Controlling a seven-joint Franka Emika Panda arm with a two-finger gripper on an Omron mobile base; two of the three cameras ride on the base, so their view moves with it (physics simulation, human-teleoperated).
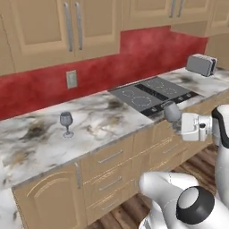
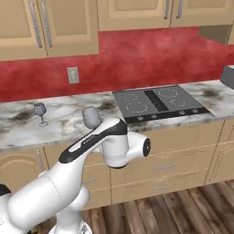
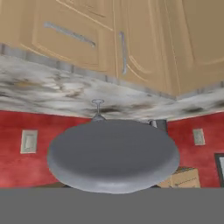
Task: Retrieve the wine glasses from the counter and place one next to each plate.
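My gripper (image 1: 177,122) is shut on one grey-blue wine glass (image 1: 171,111), held in the air in front of the counter's edge, near the cooktop. From the right base the same glass (image 2: 91,117) pokes up behind my forearm. In the hand view its round grey underside (image 3: 113,155) covers my fingertips. The other wine glass (image 1: 66,123) (image 2: 40,113) stands upright on the marble counter (image 1: 103,117), well to the left of my hand; the hand view shows it (image 3: 97,109) upside down and small. The plates are out of view.
A black cooktop (image 1: 152,92) (image 2: 157,102) is set into the counter right of centre. A silver toaster (image 1: 201,65) stands at the far right. Tan drawers and doors (image 1: 112,156) run below, upper cabinets above, and the red wall carries an outlet (image 1: 71,79).
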